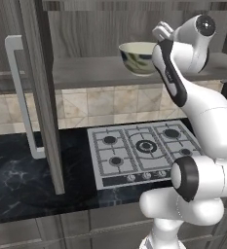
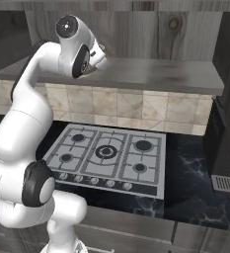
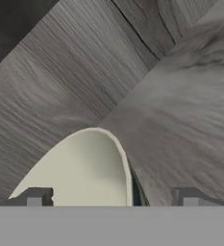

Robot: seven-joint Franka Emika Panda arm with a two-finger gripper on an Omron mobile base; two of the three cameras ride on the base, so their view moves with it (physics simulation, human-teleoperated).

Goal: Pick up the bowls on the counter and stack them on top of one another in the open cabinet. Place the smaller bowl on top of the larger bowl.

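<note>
Resting upright on the plain grey shelf [image 1: 90,73] of the open grey-brown wood-grain cabinet [image 1: 39,97], the deep cream bowl with a green and dark blue pattern [image 1: 137,57] sits above the steel gas hob [image 1: 141,151]; the white arm's two-finger gripper [image 3: 111,197] stands spread wide, its dark fingertips [image 3: 34,197] straddling the bowl's rim, gripping nothing

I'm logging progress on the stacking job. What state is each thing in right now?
Larger bowl: upright on the cabinet shelf, released.
Gripper: open, straddling the bowl's rim.
Cabinet door: open.
Shelf: holds the one bowl.
Hob: bare, no flame.
</note>
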